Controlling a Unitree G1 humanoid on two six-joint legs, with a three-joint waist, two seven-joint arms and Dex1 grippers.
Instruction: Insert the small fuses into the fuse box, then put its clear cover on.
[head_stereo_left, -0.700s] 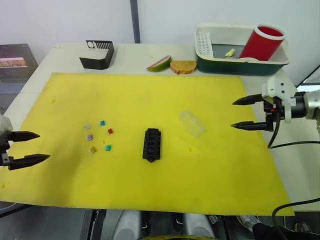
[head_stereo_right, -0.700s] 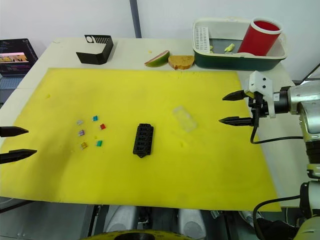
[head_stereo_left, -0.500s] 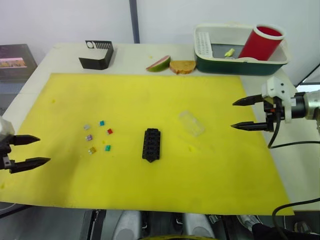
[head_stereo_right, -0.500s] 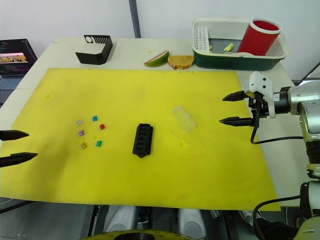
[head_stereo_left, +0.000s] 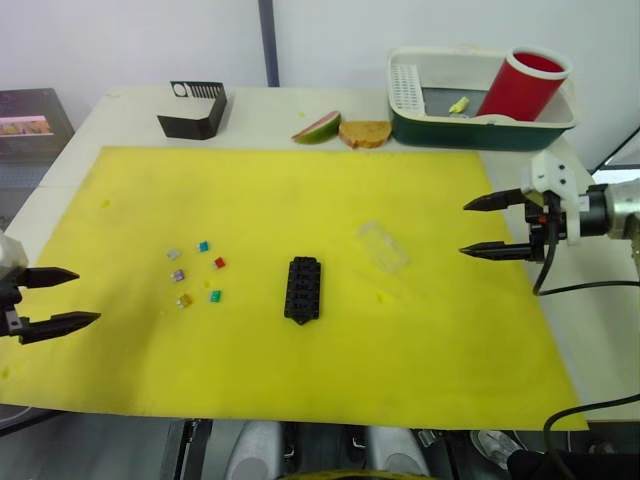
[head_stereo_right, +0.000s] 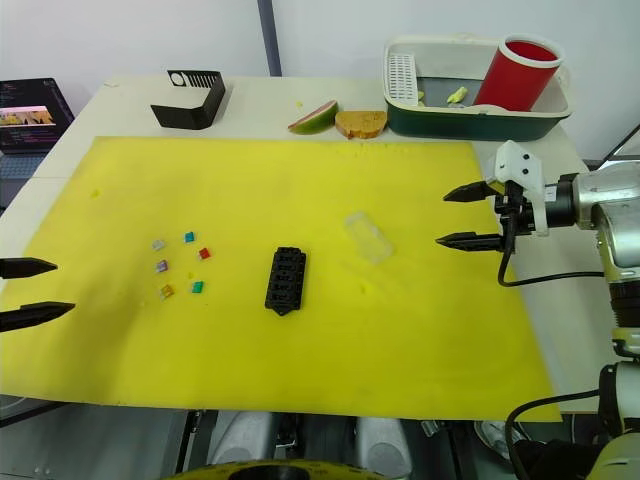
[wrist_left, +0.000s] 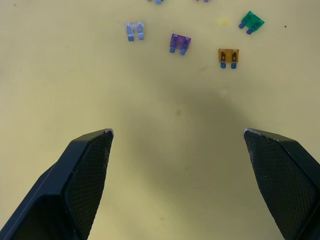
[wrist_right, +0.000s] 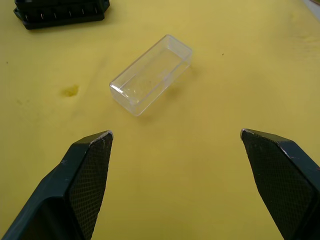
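Head views – left gripper (head_stereo_left: 62, 299): fingers spread wide, holding nothing, over the left edge of the yellow mat (head_stereo_left: 330, 370).
Head views – right gripper (head_stereo_left: 484, 227): fingers spread wide, empty, at the mat's right edge.
Head views – small fuses (head_stereo_left: 196, 271): six loose pieces scattered on the mat, left of centre, none seated.
Head views – fuse box (head_stereo_left: 303, 289): black block flat on the mat near centre, slots up, well apart from the fuses.
Head views – clear cover (head_stereo_left: 384, 246): lying on the mat between the fuse box and the right gripper, not fitted.
Head views – writing: none legible on any task item.
Left wrist view – fuses: clear fuse (wrist_left: 134, 31), purple fuse (wrist_left: 179, 43), amber fuse (wrist_left: 228, 57) and green fuse (wrist_left: 251, 22) lie ahead of the open fingers (wrist_left: 82, 172).
Left wrist view – handling, judged: very light, stiff and slick; likely to skid or flip, so pinch the plastic body across its flat faces, blades left free.
Right wrist view – cover: lies ahead of the wide fingers (wrist_right: 82, 172), a corner of the fuse box beyond.
Right wrist view – handling, judged: light, thin-walled, smooth; grip lightly across the long sides.
Right wrist view – labels: none seen.
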